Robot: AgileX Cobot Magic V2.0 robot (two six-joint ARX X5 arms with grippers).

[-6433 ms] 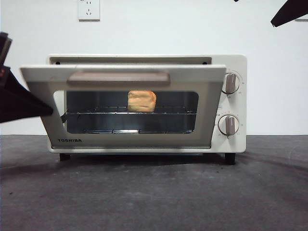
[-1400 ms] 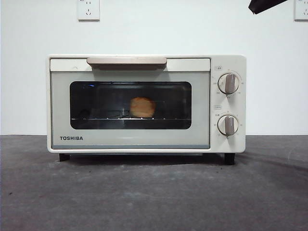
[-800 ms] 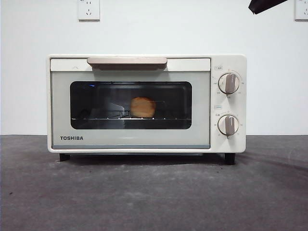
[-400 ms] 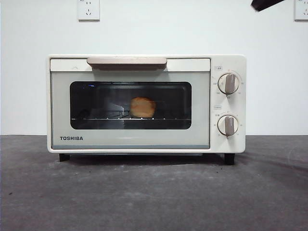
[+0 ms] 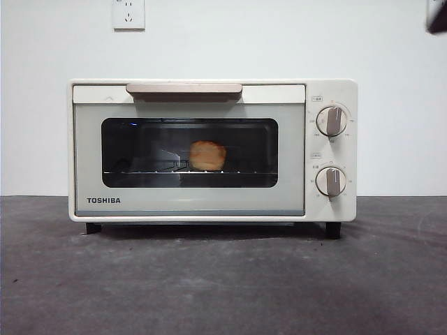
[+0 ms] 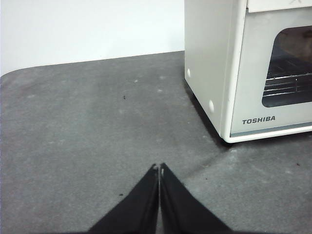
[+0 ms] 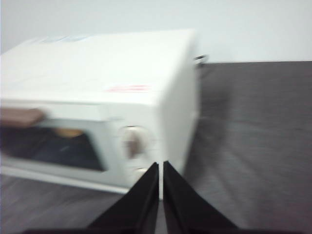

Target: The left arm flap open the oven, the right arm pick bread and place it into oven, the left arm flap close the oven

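Observation:
The cream-white TOSHIBA oven [image 5: 209, 150] stands in the middle of the dark table with its door shut and its beige handle [image 5: 184, 89] up. The golden bread [image 5: 207, 155] sits on the rack inside, behind the dark glass. My left gripper [image 6: 159, 168] is shut and empty, low over the table, apart from the oven's left corner [image 6: 234, 73]. My right gripper [image 7: 160, 165] is shut and empty, high above the oven's knob end [image 7: 131, 141]; it shows as a dark tip [image 5: 438, 17] at the front view's top right corner.
Two round knobs [image 5: 331, 121] are on the oven's right panel. A wall socket [image 5: 128, 13] is on the white wall behind. Open dark table [image 5: 223, 286] lies in front of the oven and on its left side [image 6: 97, 126].
The oven door, held open by the left gripper 6.9 s ago, is shut. The dark arm tip at the top right has moved further right and almost out of view.

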